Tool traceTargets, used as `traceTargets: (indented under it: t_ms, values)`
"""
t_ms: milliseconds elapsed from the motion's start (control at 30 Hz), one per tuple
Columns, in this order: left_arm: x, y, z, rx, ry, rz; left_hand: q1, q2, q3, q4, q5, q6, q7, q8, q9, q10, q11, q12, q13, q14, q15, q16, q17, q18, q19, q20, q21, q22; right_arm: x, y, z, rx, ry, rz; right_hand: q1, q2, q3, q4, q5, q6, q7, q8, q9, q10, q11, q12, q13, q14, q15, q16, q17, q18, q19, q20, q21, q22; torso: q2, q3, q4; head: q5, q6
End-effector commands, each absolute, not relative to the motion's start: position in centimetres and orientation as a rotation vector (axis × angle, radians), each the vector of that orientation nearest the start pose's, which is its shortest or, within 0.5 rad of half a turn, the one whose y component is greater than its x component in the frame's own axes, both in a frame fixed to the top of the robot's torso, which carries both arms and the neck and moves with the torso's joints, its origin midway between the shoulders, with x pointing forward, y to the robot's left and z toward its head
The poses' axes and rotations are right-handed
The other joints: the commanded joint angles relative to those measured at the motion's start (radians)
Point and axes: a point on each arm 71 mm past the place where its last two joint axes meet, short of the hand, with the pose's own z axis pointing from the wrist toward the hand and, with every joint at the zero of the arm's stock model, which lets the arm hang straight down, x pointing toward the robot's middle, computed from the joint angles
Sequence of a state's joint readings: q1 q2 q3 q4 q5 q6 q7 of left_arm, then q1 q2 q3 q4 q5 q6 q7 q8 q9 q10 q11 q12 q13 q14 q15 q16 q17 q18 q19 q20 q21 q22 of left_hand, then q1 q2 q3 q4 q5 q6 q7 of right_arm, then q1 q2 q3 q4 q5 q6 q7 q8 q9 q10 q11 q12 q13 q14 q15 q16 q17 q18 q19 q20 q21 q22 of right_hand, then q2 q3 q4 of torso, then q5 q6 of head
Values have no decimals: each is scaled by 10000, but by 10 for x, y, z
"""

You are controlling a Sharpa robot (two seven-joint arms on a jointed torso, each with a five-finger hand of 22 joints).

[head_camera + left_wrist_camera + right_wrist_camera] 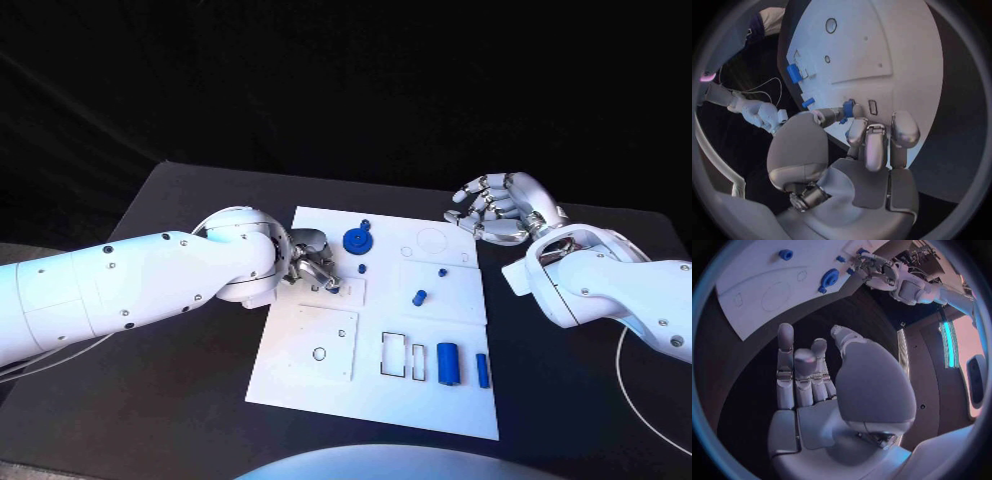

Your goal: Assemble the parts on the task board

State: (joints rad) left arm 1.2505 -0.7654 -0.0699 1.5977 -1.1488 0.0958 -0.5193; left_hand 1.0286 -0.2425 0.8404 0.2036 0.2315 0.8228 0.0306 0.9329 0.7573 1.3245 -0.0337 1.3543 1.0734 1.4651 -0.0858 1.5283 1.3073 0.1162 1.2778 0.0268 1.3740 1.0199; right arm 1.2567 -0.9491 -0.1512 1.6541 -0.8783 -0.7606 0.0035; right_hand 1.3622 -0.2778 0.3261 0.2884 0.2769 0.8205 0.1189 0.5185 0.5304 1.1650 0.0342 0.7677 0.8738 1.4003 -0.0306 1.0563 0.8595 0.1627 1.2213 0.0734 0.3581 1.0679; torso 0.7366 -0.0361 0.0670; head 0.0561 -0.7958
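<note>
The white task board (325, 385) lay in the middle of the black desk (173, 400), with blue parts spread across it. The left hand (307, 265) rested over the board's left edge, its fingers curled down; in the left wrist view it pinched a small blue part (848, 108) between thumb and fingertip, above the board's surface beside a small rectangular outline. A round blue disc part (358, 240) lay just right of that hand, toward the far edge of the board, and a tiny blue piece (362, 268) sat just near of the disc. A short blue peg (420, 297) stood about mid-board, and a blue cylinder (449, 363) lay toward the near right, with a thinner blue bar (483, 370) just to its right. The right hand (498, 208) hovered off the board's far right corner above the desk, fingers apart and grasping nothing, well apart from every part.
</note>
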Motion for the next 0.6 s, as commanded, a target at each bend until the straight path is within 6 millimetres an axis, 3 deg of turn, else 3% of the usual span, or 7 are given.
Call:
traceTargets:
  t_ms: [33, 600]
  values:
    - [463, 155, -206, 135, 22835, -4907, -132, 7, 184, -296, -61, 13, -34, -60, 8, 31, -53, 45, 10, 748, -53, -15, 1377, -127, 25, -34, 12, -8, 462, -236, -172, 4706, 14378, 8390, -83, -32, 60, 5, 6, -79, -1, 61, -12, -83, 19, -46, -9, -81, -20, -52, -11, 192, -35, 37, -67, -17, 1, 1, 2, 7, -10]
    - [464, 155, -206, 114, 22843, -4888, -459, 37, -911, 183, -49, 135, -31, -165, 39, 18, -50, 48, 24, 749, -53, -18, 1380, -132, 46, -40, -15, 1, 462, -236, -172, 4716, 14396, 8380, -114, -28, 63, 12, 4, -79, 2, 67, -13, -87, 21, -47, -24, -80, -16, -61, -2, 191, -33, 40, -85, -32, 2, 4, -4, 7, -33]
